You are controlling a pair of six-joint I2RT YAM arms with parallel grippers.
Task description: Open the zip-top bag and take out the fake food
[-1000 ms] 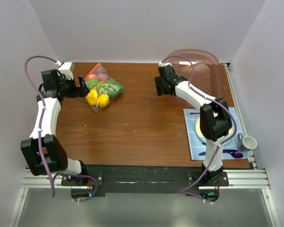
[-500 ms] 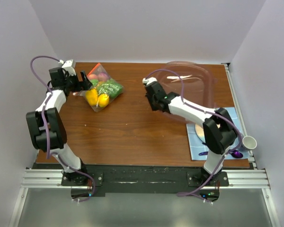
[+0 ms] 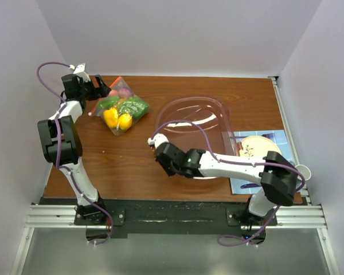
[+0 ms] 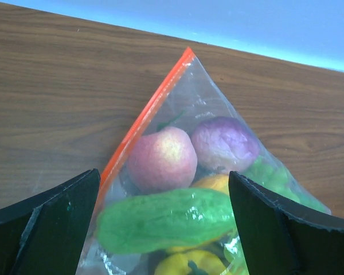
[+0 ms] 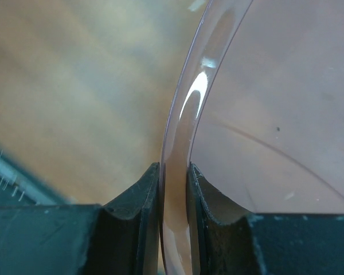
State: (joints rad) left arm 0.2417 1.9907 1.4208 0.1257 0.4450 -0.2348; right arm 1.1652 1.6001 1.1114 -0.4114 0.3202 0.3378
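Bag [image 4: 183,189] waits unopened ahead of the wide-open left tool [image 4: 163,197]; right tool [image 5: 174,172] (clamped on the bowl [image 3: 195,117] by its rim) has dragged it closer.

Bright even light, glare streak on bowl [image 5: 182,123] rim

One zip-top bag [image 3: 121,110], one bowl [image 3: 195,120], one plate [image 3: 258,146], one cup [image 3: 302,172]

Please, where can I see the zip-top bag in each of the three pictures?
Top external: the zip-top bag lies far left on the table, full of toy food.
Left wrist: it fills the lower middle, corner pointing up.
Right wrist: not in it; only the bowl shows.
Shared landmark: the brown wooden table, in all three.
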